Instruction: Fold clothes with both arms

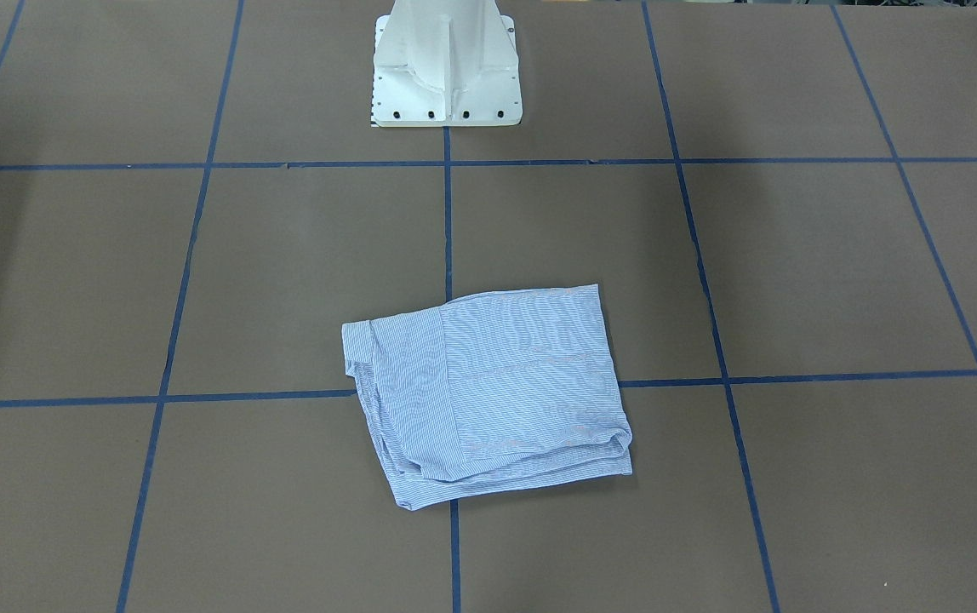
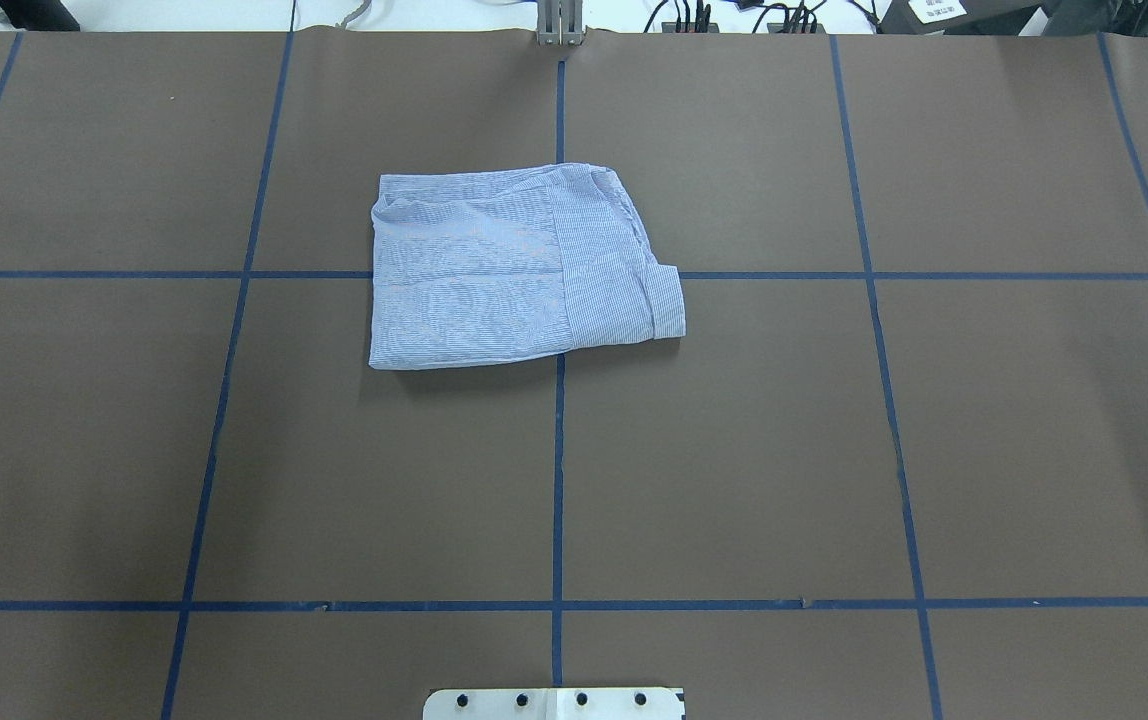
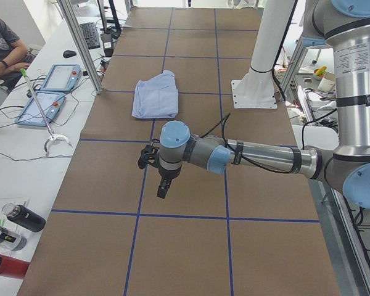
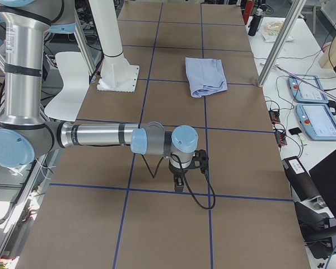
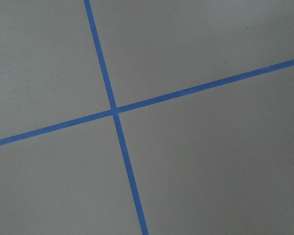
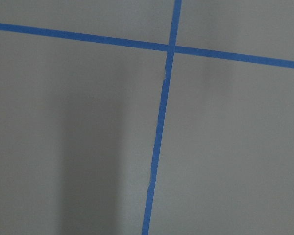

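Observation:
The light blue striped shirt (image 1: pixel 488 400) lies folded into a compact rectangle on the brown table, at mid-table on the far side from the base in the overhead view (image 2: pixel 519 265). It also shows in the exterior left view (image 3: pixel 155 97) and the exterior right view (image 4: pixel 206 75). The left gripper (image 3: pixel 163 185) hangs over bare table, far from the shirt, toward the table's left end. The right gripper (image 4: pixel 179 184) hangs over bare table toward the right end. Both show only in side views, and both are open. Both wrist views show only table and blue tape.
The white pedestal base (image 1: pixel 446 77) stands at the robot's edge of the table. Blue tape lines (image 2: pixel 558 450) grid the brown surface. Teach pendants (image 3: pixel 49 92), bottles (image 3: pixel 21 217) and a seated person (image 3: pixel 0 43) are beside the far edge. An aluminium post (image 4: pixel 277 45) stands there.

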You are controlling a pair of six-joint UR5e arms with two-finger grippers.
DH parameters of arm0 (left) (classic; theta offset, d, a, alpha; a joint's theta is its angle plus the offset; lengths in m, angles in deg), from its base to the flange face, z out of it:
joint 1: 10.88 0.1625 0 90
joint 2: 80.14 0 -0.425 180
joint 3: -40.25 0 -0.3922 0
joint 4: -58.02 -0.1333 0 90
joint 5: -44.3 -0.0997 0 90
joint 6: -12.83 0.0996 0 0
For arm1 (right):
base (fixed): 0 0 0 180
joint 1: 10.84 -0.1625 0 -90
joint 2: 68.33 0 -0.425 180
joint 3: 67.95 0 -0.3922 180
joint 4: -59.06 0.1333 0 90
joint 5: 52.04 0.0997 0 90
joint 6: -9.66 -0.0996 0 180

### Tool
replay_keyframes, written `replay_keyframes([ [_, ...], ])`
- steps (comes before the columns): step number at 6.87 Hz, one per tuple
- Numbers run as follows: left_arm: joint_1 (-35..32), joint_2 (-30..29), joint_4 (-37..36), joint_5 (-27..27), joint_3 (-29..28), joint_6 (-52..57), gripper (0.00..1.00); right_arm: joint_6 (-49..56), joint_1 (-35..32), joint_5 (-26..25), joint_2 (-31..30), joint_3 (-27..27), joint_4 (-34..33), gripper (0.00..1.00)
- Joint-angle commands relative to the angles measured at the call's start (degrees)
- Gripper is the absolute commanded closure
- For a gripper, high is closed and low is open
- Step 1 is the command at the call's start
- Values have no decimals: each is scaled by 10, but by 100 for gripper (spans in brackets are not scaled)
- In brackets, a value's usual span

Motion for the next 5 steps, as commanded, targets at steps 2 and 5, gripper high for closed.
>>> replay_keyframes([
  [2, -32, -1, -7, 84, -28, -4, 0, 1, 0, 0, 1, 1, 1, 0],
  [5, -32, -19, -4, 78, -18, -2, 0, -1, 0, -1, 5, -3, 1, 0],
])
